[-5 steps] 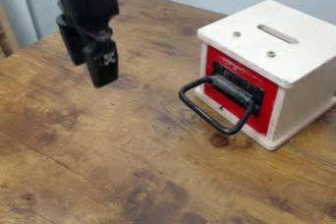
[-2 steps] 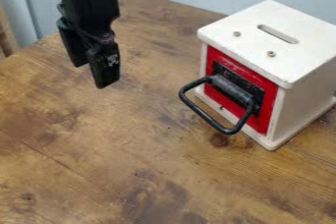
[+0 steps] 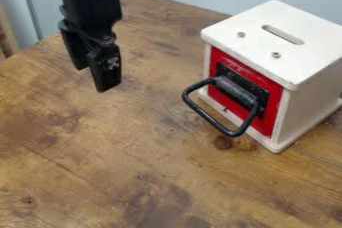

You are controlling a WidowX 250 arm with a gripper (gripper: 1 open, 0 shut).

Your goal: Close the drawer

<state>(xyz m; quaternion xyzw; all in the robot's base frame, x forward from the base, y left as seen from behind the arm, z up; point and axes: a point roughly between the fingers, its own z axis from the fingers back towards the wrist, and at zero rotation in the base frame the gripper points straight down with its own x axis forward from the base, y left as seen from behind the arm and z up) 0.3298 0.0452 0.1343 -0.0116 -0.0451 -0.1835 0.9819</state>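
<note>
Hovering with my gripper [image 3: 91,62] spread open and empty, I see the drawer [image 3: 249,92] at right in its cream box [image 3: 287,47], handle [image 3: 218,105] jutting lower-left toward me.

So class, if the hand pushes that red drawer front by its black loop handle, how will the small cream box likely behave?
The cream cube-shaped box looks light, so it may slide on the wooden table. The black loop handle appears stiff.

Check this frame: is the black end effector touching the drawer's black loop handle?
No. The black end effector hangs above the bare wooden table, well left of the black loop handle on the red drawer front.
</note>
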